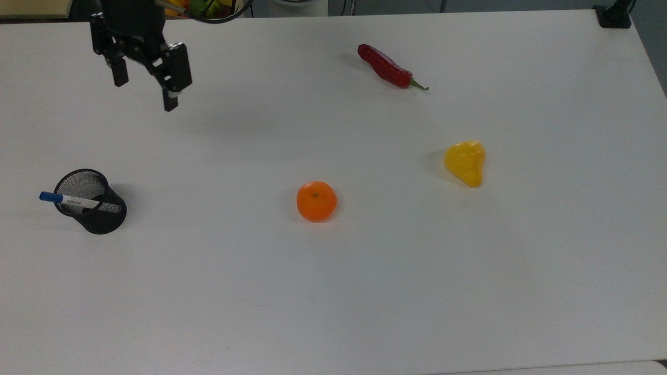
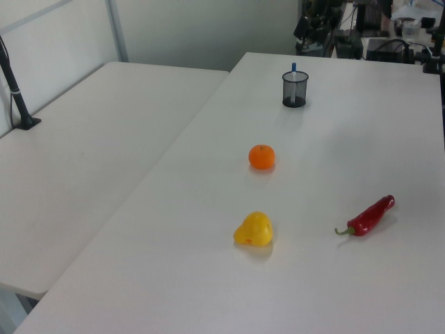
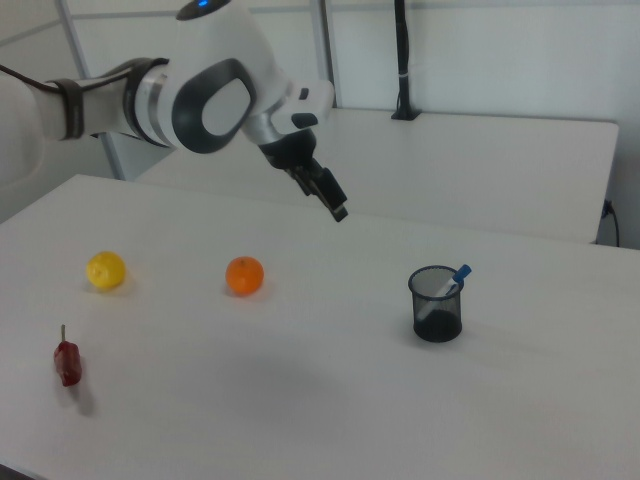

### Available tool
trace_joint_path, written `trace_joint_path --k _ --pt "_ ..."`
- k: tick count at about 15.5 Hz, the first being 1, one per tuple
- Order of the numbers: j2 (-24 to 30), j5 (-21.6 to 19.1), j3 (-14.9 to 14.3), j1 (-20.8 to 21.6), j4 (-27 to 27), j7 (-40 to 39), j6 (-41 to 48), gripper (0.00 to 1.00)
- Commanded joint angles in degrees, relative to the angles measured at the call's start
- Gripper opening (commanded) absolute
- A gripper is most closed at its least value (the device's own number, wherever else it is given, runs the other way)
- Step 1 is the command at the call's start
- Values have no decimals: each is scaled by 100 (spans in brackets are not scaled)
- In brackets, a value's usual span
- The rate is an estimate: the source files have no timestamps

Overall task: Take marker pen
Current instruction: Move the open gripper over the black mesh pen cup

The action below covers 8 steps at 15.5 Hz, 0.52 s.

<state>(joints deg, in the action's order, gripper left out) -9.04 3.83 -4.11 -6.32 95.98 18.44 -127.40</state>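
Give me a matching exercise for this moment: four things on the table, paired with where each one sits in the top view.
Things:
1. marker pen
2. red chili
3. orange
4. yellow fruit

Places in the top view:
A. near the table's middle
B. far edge, right of centre
C. leaning in the black mesh cup
D. right of the orange

Pairs: 1-C, 2-B, 3-A, 4-D

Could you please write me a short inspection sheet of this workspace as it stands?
Surface: white table, bare apart from the items below.
Job's things: marker pen leaning in black mesh cup, blue cap up.
Clutter: orange, yellow pepper, red chili, all apart.
Gripper: gripper open, empty, above the table, away from the cup.
Cables: nothing seen on the table.
Surroundings: second white table alongside.
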Motion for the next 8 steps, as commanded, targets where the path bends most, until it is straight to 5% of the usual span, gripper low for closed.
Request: trace_joint_path --k 1,8 --pt "-282 284 -221 52 26 624 -697 100" --pt "-932 1540 -441 -27 8 2197 -1752 97"
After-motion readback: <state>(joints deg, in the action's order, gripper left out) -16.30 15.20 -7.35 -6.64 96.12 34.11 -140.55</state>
